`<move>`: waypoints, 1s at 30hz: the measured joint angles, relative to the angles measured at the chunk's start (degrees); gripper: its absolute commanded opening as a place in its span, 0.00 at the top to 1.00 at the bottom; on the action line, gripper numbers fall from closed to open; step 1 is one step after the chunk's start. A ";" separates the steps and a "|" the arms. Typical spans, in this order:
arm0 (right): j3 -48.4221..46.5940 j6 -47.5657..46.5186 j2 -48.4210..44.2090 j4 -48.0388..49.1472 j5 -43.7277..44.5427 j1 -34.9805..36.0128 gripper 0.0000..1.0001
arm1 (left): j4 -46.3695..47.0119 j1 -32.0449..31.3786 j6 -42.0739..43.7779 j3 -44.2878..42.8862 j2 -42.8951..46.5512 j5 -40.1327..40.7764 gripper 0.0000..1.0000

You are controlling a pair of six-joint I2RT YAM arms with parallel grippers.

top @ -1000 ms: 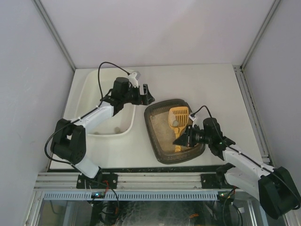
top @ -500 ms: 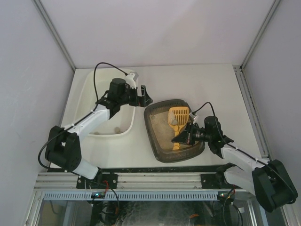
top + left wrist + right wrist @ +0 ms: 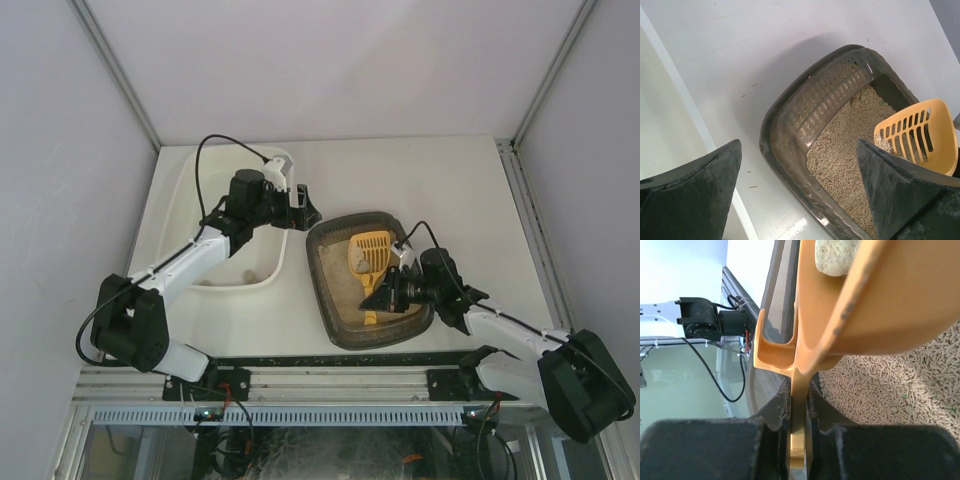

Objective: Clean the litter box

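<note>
The litter box point(image 3: 340, 322) is a dark grey-brown tray holding beige pellet litter, in the middle of the table. It also shows in the left wrist view point(image 3: 805, 115). My right gripper point(image 3: 388, 297) is shut on the handle of a yellow slotted scoop point(image 3: 368, 254), held over the litter. In the right wrist view the scoop point(image 3: 860, 315) carries a pale clump point(image 3: 836, 257). My left gripper point(image 3: 308, 210) is open and empty, above the table between the white tub and the litter box's far-left corner.
A larger cream-white tub point(image 3: 178, 215) stands left of the litter box, with a small clump point(image 3: 248, 276) at its near end. White walls enclose the table on three sides. A metal rail point(image 3: 320, 385) runs along the near edge.
My right gripper has shifted left with the scoop, which now sits further left over the litter. My left gripper has drawn back slightly to the left.
</note>
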State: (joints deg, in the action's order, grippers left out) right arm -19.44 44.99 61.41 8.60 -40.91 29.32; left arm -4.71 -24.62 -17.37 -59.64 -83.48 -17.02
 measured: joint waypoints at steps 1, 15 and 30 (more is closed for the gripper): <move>-0.11 -0.63 0.13 -0.11 0.22 0.28 1.00 | -0.02 0.00 0.00 0.00 0.00 0.11 0.00; -6.91 -7.17 12.79 2.36 1.36 -0.09 1.00 | -0.20 0.00 -0.02 0.00 -0.02 0.31 0.00; -10.99 -8.20 10.91 -1.38 -2.10 -2.16 1.00 | -1.42 0.00 0.04 -0.02 -0.02 0.31 0.00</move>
State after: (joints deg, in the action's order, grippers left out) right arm -30.44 36.80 72.31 7.22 -43.00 27.16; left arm -6.13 -24.62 -17.32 -59.66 -83.50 -16.71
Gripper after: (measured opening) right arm 0.059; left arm 0.996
